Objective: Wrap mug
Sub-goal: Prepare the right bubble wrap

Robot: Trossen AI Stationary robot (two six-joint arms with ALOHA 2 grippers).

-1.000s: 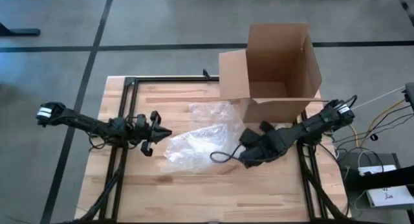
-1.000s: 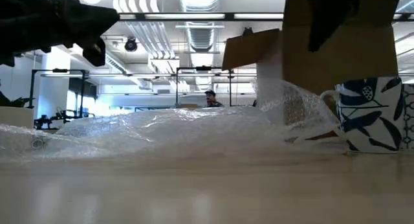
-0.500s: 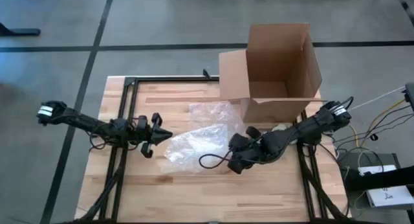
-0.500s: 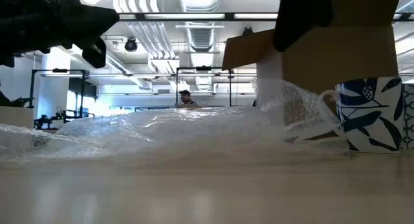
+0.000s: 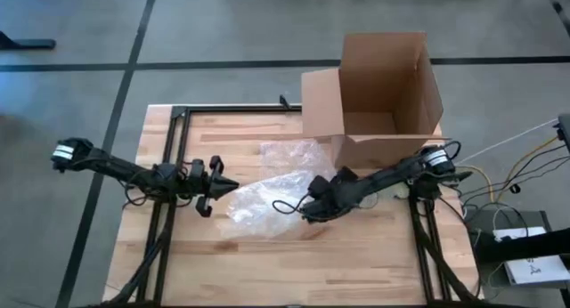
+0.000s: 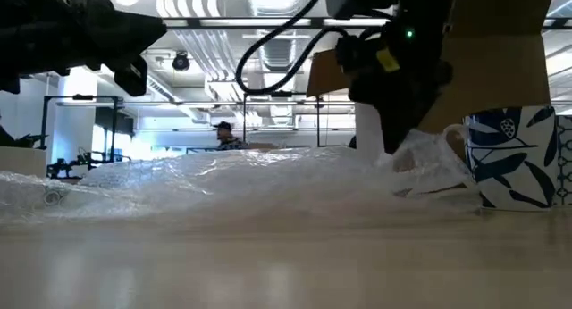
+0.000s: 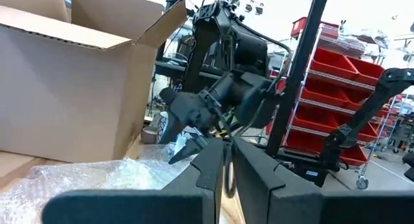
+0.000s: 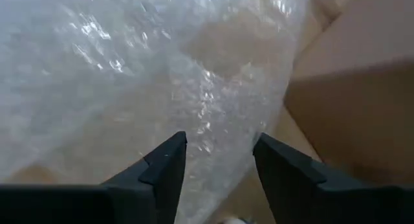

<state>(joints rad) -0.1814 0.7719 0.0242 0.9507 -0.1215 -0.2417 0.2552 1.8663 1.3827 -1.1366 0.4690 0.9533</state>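
the right gripper has swung from beside the box onto the bubble wrap, fingers spread; the mug sits unwrapped at its edge; left gripper pinched shut, waiting

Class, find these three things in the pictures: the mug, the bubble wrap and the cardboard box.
mug [image 6: 517,159], low view, on its patterned side.
bubble wrap [image 5: 267,198], high view, on the middle of the sheet.
cardboard box [image 5: 385,77], high view, on its inner wall.
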